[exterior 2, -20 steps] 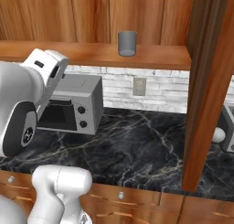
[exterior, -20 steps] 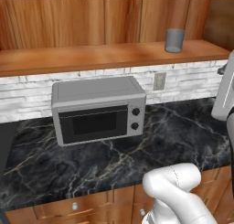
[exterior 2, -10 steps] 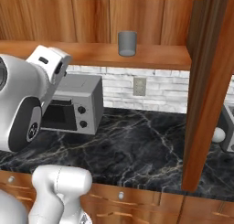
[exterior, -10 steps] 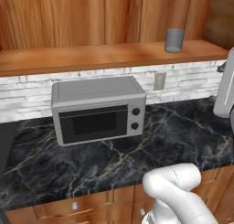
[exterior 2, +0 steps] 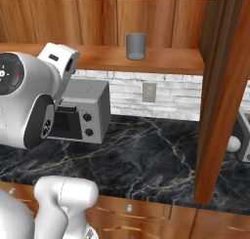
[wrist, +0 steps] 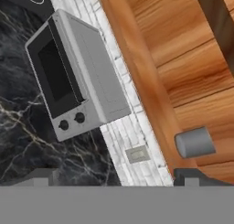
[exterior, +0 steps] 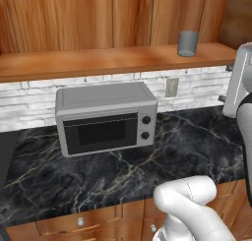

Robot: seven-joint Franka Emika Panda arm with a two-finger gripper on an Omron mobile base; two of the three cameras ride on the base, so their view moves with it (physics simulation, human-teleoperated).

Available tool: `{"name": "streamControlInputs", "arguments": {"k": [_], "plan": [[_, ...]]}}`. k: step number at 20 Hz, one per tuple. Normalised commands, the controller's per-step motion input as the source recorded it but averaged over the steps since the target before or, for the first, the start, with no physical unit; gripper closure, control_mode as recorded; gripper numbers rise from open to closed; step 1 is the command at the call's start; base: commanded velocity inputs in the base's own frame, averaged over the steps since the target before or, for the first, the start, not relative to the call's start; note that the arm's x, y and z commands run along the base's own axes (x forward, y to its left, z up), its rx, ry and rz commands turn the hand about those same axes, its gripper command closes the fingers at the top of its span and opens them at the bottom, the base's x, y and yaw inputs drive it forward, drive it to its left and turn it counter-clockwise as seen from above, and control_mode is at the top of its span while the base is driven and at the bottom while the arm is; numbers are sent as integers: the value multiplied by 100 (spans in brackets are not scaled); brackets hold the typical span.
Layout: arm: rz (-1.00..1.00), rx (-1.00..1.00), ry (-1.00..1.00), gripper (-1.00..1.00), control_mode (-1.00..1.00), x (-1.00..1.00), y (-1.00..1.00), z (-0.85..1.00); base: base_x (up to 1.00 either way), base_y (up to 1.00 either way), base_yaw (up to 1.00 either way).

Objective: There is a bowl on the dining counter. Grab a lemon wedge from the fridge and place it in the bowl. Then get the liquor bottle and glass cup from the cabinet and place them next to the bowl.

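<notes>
Glass cup [exterior: 188, 43] upright on the plank shelf [exterior: 98, 60] of the cabinet [exterior 2: 161, 13], toward the shelf's right end, well above the counter [exterior: 123, 171]; also seen on the shelf [exterior 2: 161, 62] from the right base view [exterior 2: 135, 46] and lying sideways in the rolled hand view [wrist: 195, 142]. Kept up there as stored glassware, out of the way of the microwave [exterior: 106, 118] below and to the left. Gripper [wrist: 114, 177] with fingers spread wide, empty, aimed toward the shelf with the cup off to one side of its line; probably spread in readiness for the straight-sided tumbler, though not yet near it. Arm raised high at the side of both base views, likely to reach shelf height.

Count: one glass cup, one microwave with two knobs, one wall outlet [exterior: 171, 87] on the white brick backsplash, one whitish rounded object [exterior 2: 233, 144] at the far right of the counter, too small to identify.
</notes>
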Motion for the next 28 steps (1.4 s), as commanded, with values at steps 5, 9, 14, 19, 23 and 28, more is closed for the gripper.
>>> {"name": "streamControlInputs", "arguments": {"k": [5,9,14,19,23,28], "plan": [[20,-18,-2,-100,-100,77,7,23,0,0,0],[27,-28,-15,-100,-100,36,0,35,0,0,0],[17,-27,-14,-100,-100,22,0,27,0,0,0],[0,-13,-1,-100,-100,42,0,6,0,0,0],[-3,-4,0,-100,-100,47,0,1,0,0,0],[-1,-1,0,-100,-100,40,0,0,0,0,0]]}}
